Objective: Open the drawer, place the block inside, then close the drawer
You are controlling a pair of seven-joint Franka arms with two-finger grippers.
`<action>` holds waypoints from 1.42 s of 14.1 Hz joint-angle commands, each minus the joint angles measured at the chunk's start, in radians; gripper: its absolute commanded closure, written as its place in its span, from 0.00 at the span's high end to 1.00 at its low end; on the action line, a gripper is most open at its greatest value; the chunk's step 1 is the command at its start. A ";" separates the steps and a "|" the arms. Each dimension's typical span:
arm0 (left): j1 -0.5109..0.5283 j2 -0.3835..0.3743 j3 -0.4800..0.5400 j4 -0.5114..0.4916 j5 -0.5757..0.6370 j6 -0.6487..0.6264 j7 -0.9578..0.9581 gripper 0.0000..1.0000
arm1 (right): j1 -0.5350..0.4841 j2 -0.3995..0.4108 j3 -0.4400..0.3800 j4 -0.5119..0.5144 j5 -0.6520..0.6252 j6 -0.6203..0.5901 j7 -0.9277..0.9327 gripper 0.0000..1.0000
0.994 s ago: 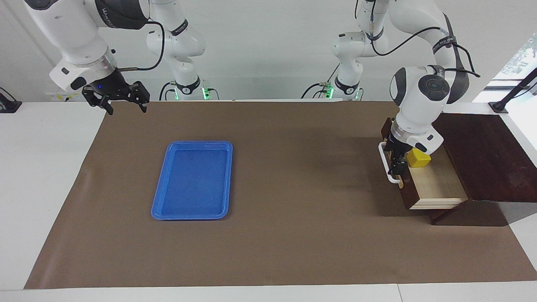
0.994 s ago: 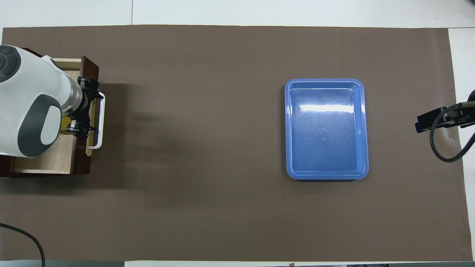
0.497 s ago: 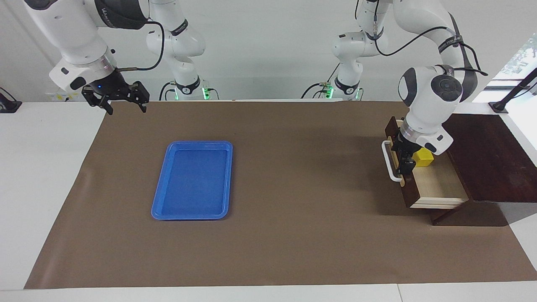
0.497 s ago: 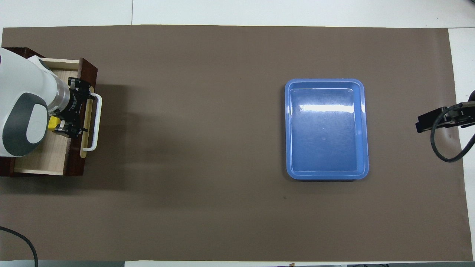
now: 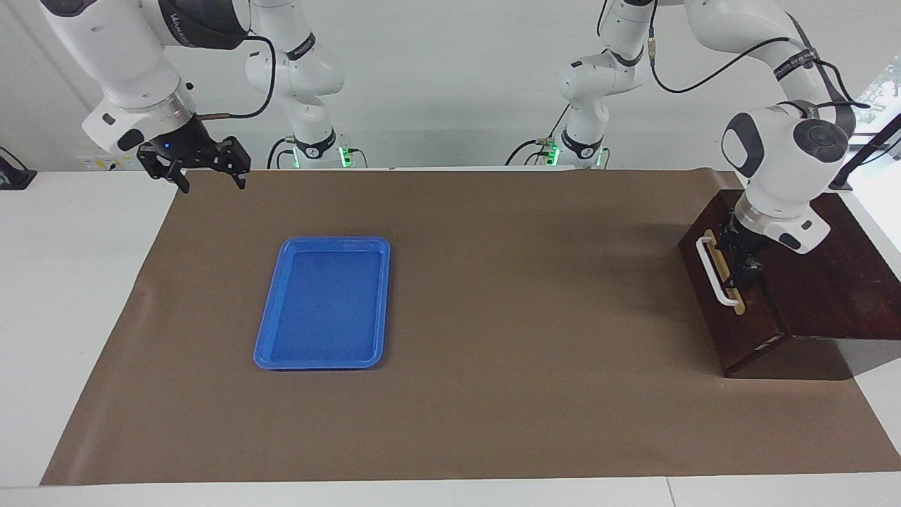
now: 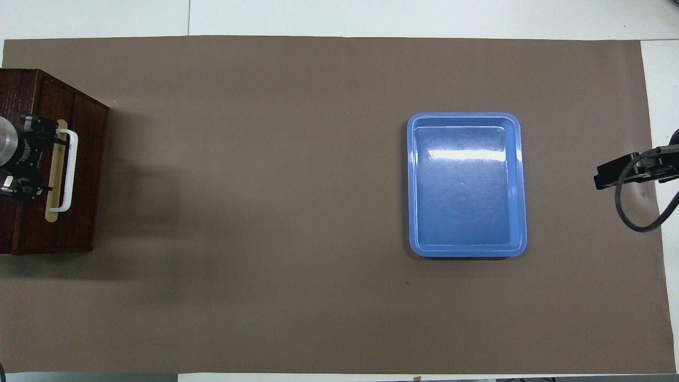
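- The drawer (image 5: 732, 313) sits pushed flush into its dark wooden box (image 5: 823, 282) at the left arm's end of the table (image 5: 70, 296); you see no block.
- Its front faces the right arm's end, and the white bar handle (image 5: 712, 271) runs lengthwise from nearer the robots to farther.
- Your left hand (image 5: 745, 266) rests over the box's top edge, just beside the handle, fingers spread, grasping nothing.
- Your right hand (image 5: 204, 169) waits released over the mat's corner near its base.
- A blue tray (image 5: 324, 303) lies toward the right arm's end.
- No writing is readable.

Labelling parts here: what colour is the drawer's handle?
White, on a tan strip; the handle shows best in the overhead view.
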 commanded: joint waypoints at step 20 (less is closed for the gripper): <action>-0.231 -0.049 -0.015 0.227 -0.076 -0.248 0.632 1.00 | -0.004 -0.010 0.003 -0.005 -0.004 0.014 0.017 1.00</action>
